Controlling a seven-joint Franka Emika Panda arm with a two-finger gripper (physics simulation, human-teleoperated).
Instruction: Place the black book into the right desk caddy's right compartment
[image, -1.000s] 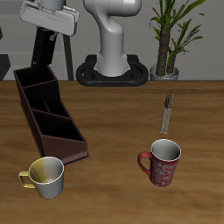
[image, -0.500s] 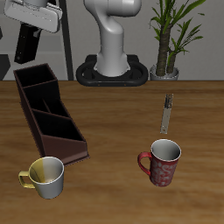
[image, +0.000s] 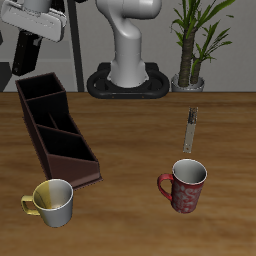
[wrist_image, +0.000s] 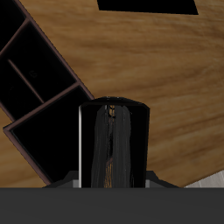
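My gripper (image: 34, 28) is high above the table's back, over the far end of the right desk caddy (image: 55, 130), a long dark maroon-brown box with inner dividers. It is shut on the black book (image: 29, 54), which hangs upright below the fingers, above the caddy's rearmost section. In the wrist view the black book (wrist_image: 114, 144) stands end-on between the fingers, with the caddy's sections (wrist_image: 44, 87) below it.
A yellow-and-white mug (image: 52, 201) stands near the table's front edge before the caddy. A red mug (image: 185, 185) stands beside it, farther across. A slim grey metallic tool (image: 191, 127) lies behind the red mug. A potted plant (image: 195, 45) and the robot base (image: 128, 70) stand at the back.
My gripper has carried the black book sideways, away from the robot base, above the caddy's far end.
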